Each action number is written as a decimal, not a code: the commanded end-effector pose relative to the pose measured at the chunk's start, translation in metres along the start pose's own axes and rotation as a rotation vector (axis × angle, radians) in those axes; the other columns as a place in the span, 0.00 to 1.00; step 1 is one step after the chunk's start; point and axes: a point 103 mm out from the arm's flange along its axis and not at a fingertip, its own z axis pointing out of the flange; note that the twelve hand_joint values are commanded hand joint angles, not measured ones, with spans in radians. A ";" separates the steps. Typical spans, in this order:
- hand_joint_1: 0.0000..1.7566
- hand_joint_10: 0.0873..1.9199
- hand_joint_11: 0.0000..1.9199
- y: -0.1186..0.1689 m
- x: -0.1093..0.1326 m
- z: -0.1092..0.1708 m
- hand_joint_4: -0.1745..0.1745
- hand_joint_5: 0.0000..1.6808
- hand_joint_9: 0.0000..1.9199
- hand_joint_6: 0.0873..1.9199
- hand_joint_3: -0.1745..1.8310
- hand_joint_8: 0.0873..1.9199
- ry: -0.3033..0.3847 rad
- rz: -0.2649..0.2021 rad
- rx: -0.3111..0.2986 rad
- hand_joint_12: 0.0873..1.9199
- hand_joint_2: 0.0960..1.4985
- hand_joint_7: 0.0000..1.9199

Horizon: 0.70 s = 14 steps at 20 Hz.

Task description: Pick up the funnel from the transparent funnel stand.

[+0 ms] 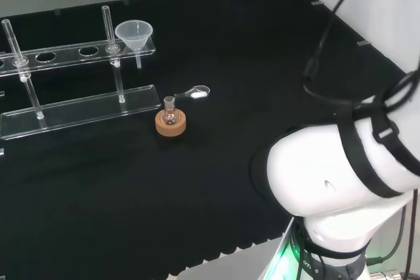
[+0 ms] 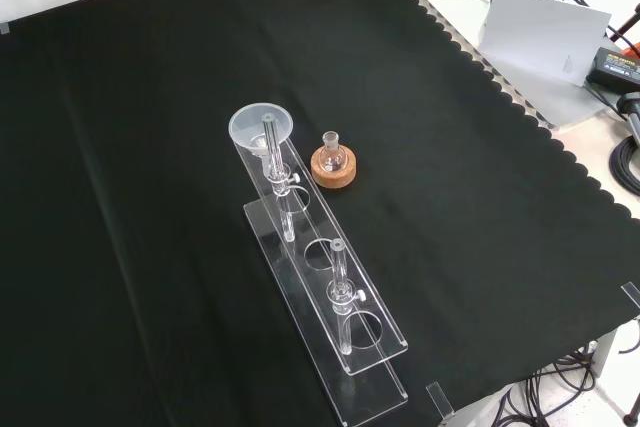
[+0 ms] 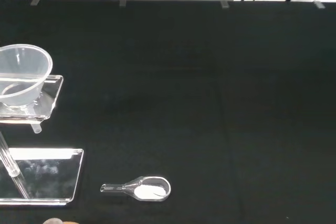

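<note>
**Funnel on clear stand: approach not begun**

Head view, near to far: arm links; small flask (image 1: 170, 105) on cork ring (image 1: 170, 122); spoon (image 1: 197, 92); funnel (image 1: 134, 34) seated at stand's (image 1: 79, 50) right end. Fingers: cannot tell. Advice: descend over rim, lift straight up to clear stem.

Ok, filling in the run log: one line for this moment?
phase: pre-reach | funnel: seated in end hole of funnel stand | flask on cork ring: beside stand

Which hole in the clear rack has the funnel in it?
The end hole nearest the small flask: the funnel sits there; the rack's other holes are empty.
</note>
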 end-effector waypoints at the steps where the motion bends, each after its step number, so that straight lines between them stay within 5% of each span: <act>1: 0.01 0.31 0.06 0.071 0.028 0.015 0.45 0.16 0.13 0.00 0.26 0.25 -0.009 -0.072 0.019 0.70 0.76 0.03; 14: 0.09 0.34 0.07 0.101 0.096 0.061 0.40 0.14 0.15 0.00 0.22 0.29 -0.037 -0.158 0.126 0.71 0.69 0.04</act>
